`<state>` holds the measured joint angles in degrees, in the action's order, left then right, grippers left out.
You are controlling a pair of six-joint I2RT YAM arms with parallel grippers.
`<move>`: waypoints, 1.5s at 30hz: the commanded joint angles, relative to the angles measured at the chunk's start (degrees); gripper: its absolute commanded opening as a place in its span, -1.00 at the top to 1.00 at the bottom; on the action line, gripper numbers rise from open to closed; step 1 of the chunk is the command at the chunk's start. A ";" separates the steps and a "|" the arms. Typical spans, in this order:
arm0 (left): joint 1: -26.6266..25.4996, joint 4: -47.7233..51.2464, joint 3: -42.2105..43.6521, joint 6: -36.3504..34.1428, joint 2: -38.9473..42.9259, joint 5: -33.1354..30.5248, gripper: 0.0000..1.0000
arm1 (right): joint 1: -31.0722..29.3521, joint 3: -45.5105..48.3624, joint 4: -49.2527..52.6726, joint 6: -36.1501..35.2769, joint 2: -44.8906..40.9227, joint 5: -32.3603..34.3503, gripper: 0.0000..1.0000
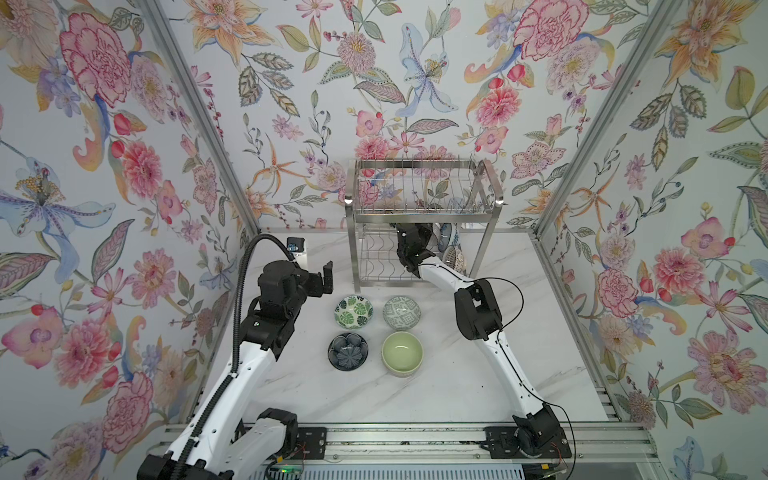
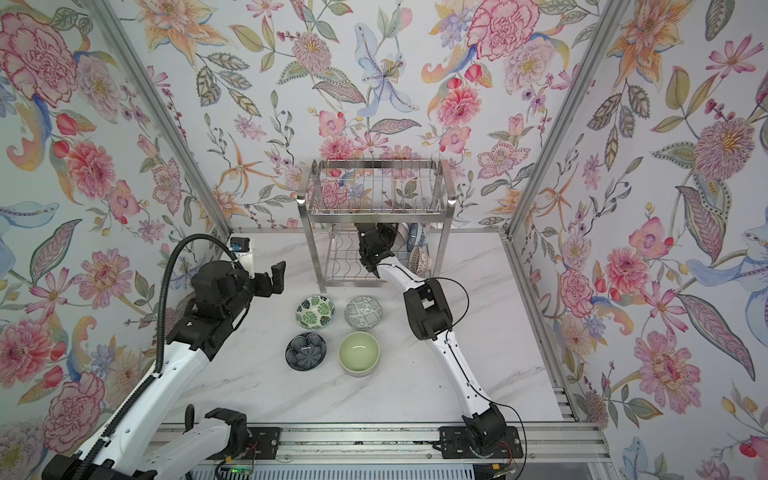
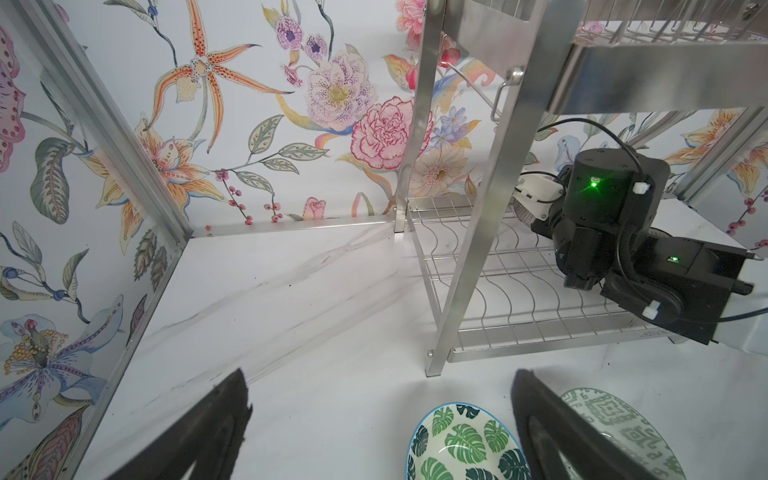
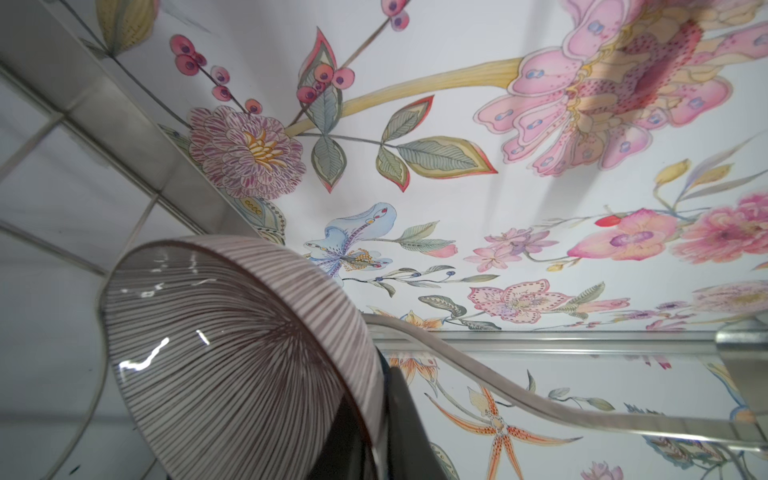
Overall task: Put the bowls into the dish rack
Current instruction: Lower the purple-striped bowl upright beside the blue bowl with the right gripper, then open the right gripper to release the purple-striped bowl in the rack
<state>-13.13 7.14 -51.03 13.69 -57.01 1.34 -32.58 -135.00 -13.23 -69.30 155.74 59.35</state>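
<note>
The steel dish rack (image 1: 424,208) (image 2: 376,214) stands at the back of the table. My right gripper (image 1: 432,243) reaches into its lower tier, shut on the rim of a ribbed bowl (image 4: 232,353) that it holds tilted on edge, one finger inside and one outside. A blue floral bowl (image 1: 449,236) and a brown lattice bowl (image 1: 456,257) stand on edge beside it. On the table sit the leaf-print bowl (image 1: 353,311) (image 3: 465,444), the geometric bowl (image 1: 401,312), a dark flower bowl (image 1: 348,351) and a plain green bowl (image 1: 402,353). Left of the leaf-print bowl my left gripper (image 1: 326,282) (image 3: 380,382) hovers open with nothing in it.
A small white and black device (image 1: 299,249) stands at the back left corner. Flowered walls with metal posts close in on the table on three sides. A metal rail (image 1: 395,436) carrying both arm bases runs along the front edge. The rack's upper tier (image 2: 374,187) holds nothing.
</note>
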 commanded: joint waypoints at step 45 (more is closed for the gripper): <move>0.86 -1.84 1.19 0.63 0.70 2.00 -0.98 | -2.47 -2.86 7.65 5.97 -3.66 -2.26 -0.30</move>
<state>-13.02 6.33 -50.50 13.91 -56.90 2.81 -34.26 -136.84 -6.57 -65.17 156.24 57.45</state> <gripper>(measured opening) 0.993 0.631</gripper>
